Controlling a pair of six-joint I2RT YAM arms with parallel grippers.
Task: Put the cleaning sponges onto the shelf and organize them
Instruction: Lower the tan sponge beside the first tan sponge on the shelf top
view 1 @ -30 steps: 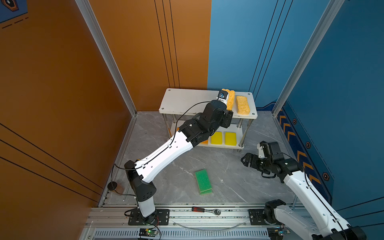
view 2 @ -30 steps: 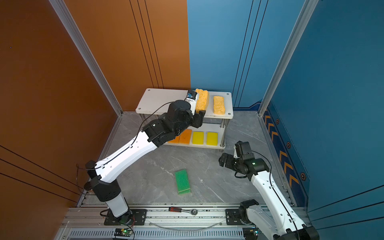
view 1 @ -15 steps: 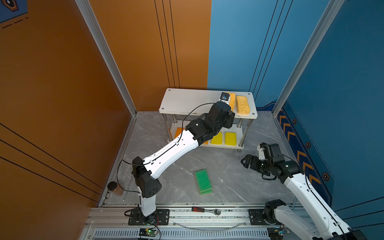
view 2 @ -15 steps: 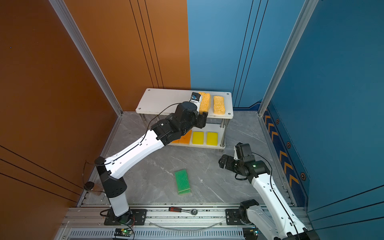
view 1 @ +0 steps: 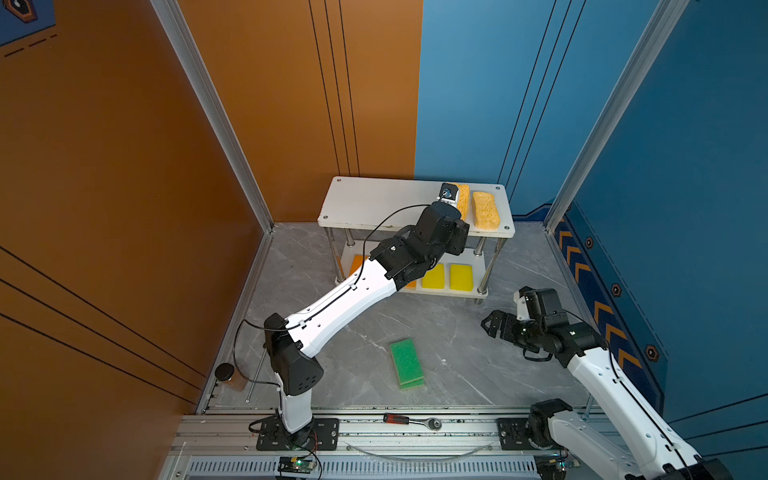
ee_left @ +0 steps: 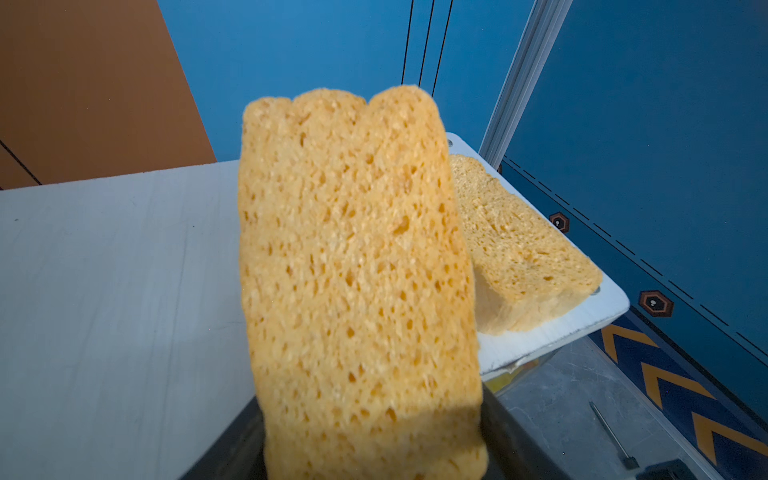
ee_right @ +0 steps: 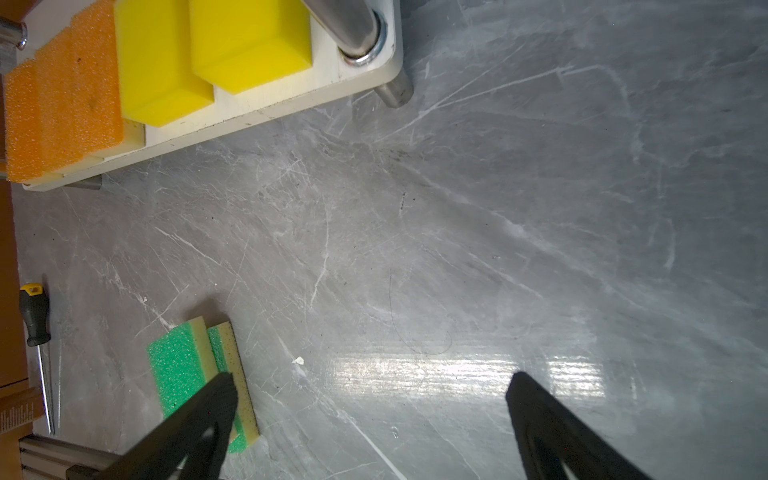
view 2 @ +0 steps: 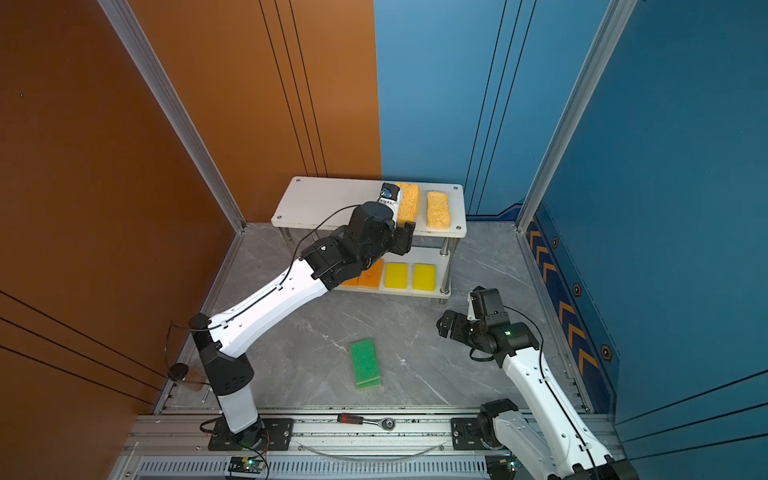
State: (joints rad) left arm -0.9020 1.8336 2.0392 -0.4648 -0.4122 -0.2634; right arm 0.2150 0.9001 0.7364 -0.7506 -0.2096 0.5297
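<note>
- Clamped on a porous yellow-orange sponge (ee_left: 357, 257) with the left gripper (ee_left: 365, 449). Grip on the near end only, the rest sticking out over the top board of the shelf (view 1: 374, 203).
- Held roughly flat, broad face toward the wrist camera. Long axis front-to-back across the shelf, parallel to the second porous sponge (view 1: 485, 210), which is flat at the shelf's right end.
- Just left of that flat sponge, with a narrow gap in both top views. Contact between the held sponge and the top board: cannot tell.
- Judged step: set-down beside its twin. Calls for a short drop and a release.
- Plenty of bare board toward the shelf's left; the shelf's front edge is close under the wrist.
- Right gripper (ee_right: 372, 384) spread wide and empty, low over the floor (ee_right: 457, 208), in front of the shelf's right front post.
- Two green-topped sponges (view 2: 365, 362) stacked on the floor well in front of the shelf, long axis roughly front-to-back. Nearer the right gripper than the left.
- On the shelf's lower board: two bright yellow sponges (view 2: 395, 275) toward the right end. Orange-topped sponges (view 2: 371, 274) left of them, partly hidden by the left arm (view 1: 353, 291).
- Likely spot for the green pair: the bare left half of the top board.
</note>
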